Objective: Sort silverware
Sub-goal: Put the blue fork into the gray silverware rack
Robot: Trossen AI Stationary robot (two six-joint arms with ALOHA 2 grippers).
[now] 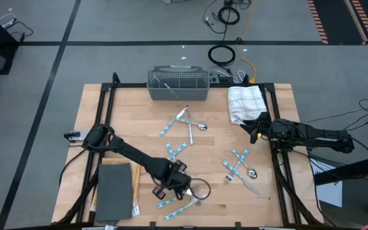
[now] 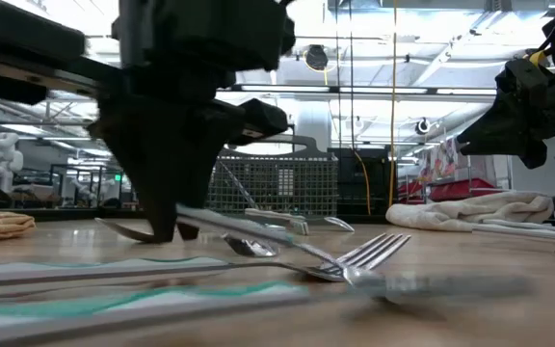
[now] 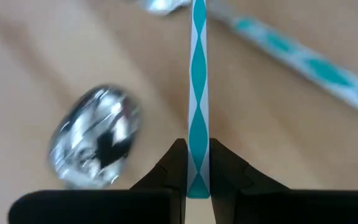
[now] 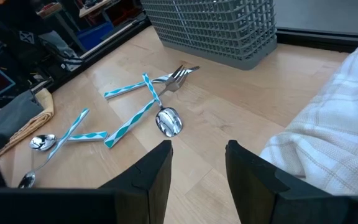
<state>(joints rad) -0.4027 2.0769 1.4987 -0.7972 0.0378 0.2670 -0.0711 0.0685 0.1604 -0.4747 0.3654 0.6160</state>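
1. Your left pincer [image 3: 197, 171] is down at the near edge of the desk [image 1: 126, 105], a little left of centre. Its two fingers [image 3: 171, 167] are clamped on the blue-and-white handle [image 3: 198, 93] of one utensil, gripping it by the narrow edges near the handle's end. That end grip seems intended to leave the metal head free for dropping into a slot.
2. Whether the clamped piece is a fork, spoon or knife cannot be told; its head is not identifiable.
3. A loose spoon [image 3: 95, 143] lies just beside the clamped handle, and another patterned handle [image 3: 303, 62] crosses beyond it. Lifting could brush either one.
4. The rest of the silverware [image 1: 184, 124] lies scattered on the desk: a cluster at centre, another [image 1: 240, 167] near right, and a few pieces [image 1: 177, 206] at the near edge beside your left pincer.
5. The grey mesh basket [image 1: 177, 85] stands at the far edge, well apart from the grasp; it is the likely destination.
6. Your right pincer [image 4: 197, 168] waits at the right side beside the white towel [image 1: 245, 102], fingers apart, holding nothing.
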